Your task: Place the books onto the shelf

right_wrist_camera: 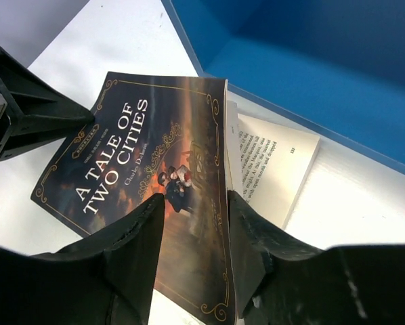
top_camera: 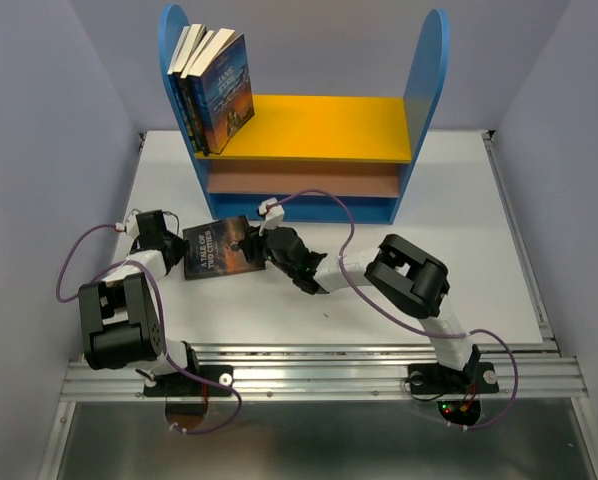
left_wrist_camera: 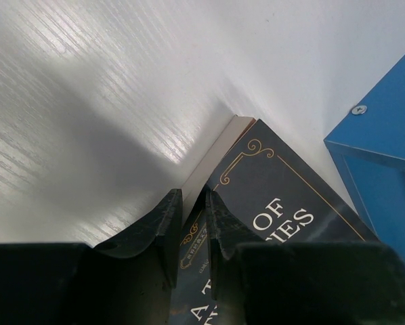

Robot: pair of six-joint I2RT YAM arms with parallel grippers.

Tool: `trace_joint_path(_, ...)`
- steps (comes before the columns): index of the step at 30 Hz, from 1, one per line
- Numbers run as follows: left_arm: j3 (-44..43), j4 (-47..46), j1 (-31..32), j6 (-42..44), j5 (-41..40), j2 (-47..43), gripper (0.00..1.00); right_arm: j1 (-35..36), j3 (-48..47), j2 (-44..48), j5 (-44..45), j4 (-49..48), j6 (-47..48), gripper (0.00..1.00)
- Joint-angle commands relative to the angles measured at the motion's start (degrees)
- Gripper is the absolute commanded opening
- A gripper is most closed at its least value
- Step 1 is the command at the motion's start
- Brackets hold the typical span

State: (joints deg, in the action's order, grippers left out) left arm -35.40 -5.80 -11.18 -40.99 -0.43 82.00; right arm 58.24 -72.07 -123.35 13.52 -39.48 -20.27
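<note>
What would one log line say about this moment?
left gripper: clamped on book | right gripper: open astride it | shelf: four books standing

The shelf (top_camera: pixel 304 130) stands at the far side of the white tabletop (top_camera: pixel 479 250); four paperbacks (top_camera: pixel 211 85) lean together at the left end of its yellow upper board, propped against the tall blue side panel; just in front of the shelf's left half, the A Tale of Two Cities paperback (top_camera: pixel 216 250) shows its dark cover upward; the left claw (top_camera: pixel 176 252) meets the book's outer edge; the right claw (top_camera: pixel 259 243) is at the opposite edge, before the shelf's middle.
</note>
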Motion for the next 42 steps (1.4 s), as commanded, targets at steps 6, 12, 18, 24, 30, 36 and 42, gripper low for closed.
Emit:
trace_joint_path(6,0.0,6.6,1.3,1.7,5.6,-1.9,0.27,2.3,-2.5,-1.0,-11.2,-1.6,1.7,0.01)
trace_joint_path(12,1.4,6.2,1.8,-0.1,13.2,-8.8,0.78,2.3,2.6,6.5,-1.6,0.3,1.6,0.01)
trace_joint_path(18,3.3,8.4,6.6,-2.9,13.3,-17.6,0.99,2.3,6.0,15.9,7.9,13.4,-12.0,0.01)
trace_joint_path(24,5.2,15.2,13.3,-5.5,8.1,-26.7,0.99,2.3,11.9,25.4,15.5,27.8,-25.5,0.01)
trace_joint_path(30,4.9,22.3,14.3,-5.6,6.2,-33.3,0.99,1.8,13.8,32.3,20.0,37.8,-33.4,0.01)
trace_joint_path(36,1.0,25.7,14.3,-4.3,3.8,-34.8,0.99,1.3,14.1,34.8,22.9,43.6,-35.0,0.01)
trace_joint_path(42,4.1,24.1,15.8,-8.2,9.1,-36.7,0.99,-0.8,14.5,36.6,22.1,47.1,-42.5,0.01)
